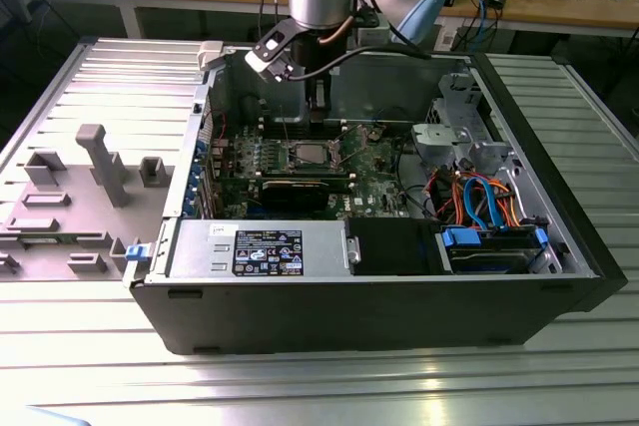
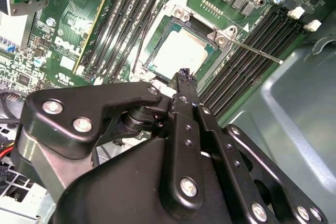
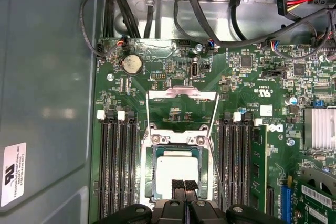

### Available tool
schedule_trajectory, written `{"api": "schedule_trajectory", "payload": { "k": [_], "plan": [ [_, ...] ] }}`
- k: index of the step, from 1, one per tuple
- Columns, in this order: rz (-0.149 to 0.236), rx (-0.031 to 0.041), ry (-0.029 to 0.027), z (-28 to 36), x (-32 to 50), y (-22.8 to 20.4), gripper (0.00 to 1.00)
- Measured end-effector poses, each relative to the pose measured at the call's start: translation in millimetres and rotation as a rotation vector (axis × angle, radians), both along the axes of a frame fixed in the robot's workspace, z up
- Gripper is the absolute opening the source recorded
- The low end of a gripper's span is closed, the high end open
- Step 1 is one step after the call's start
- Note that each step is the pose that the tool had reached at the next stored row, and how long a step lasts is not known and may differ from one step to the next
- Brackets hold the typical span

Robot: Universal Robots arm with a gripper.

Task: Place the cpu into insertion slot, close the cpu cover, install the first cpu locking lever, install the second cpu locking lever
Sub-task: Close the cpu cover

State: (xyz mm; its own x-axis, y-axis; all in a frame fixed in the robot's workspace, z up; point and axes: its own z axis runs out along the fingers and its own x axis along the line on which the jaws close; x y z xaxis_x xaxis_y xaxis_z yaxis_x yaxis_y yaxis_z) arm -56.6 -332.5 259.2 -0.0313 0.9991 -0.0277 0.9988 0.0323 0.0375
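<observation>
1. As far as the pictures showed, the first step was done: the cpu (image 3: 178,171) lay flat in the insertion slot (image 3: 151,179), its pale metal top facing up inside the dark frame.
2. We found the slot about midway across the green circuit board (image 3: 173,77), in the far half of the open computer case (image 1: 369,316).
3. The gripper (image 3: 184,185) hung just above the cpu's edge, its two fingertips pressed together with nothing between them. We could not tell whether they touched the chip.
4. The cpu cover (image 3: 182,95) was not yet closed. It stood raised beside the slot, seemingly on the side toward the exterior view's right, and the board showed through its cut-out.
5. One locking lever (image 2: 252,51) stuck out free as a thin rod, well clear of any catch, so we judged neither lever installed.
6. By our reckoning, one step of four was complete.
</observation>
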Motion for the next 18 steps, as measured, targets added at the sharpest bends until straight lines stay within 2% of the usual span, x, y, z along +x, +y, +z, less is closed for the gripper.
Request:
{"api": "schedule_trajectory", "payload": {
  "k": [6,10,18],
  "plan": [
    [0.000,-0.0005,0.0001,0.3,-0.1,0.0,0.11],
    [0.000,-0.0004,0.0000,4.2,-0.1,0.0,0.11],
    [0.000,-0.0003,0.0000,6.2,-0.1,0.0,0.11]
  ]
}}
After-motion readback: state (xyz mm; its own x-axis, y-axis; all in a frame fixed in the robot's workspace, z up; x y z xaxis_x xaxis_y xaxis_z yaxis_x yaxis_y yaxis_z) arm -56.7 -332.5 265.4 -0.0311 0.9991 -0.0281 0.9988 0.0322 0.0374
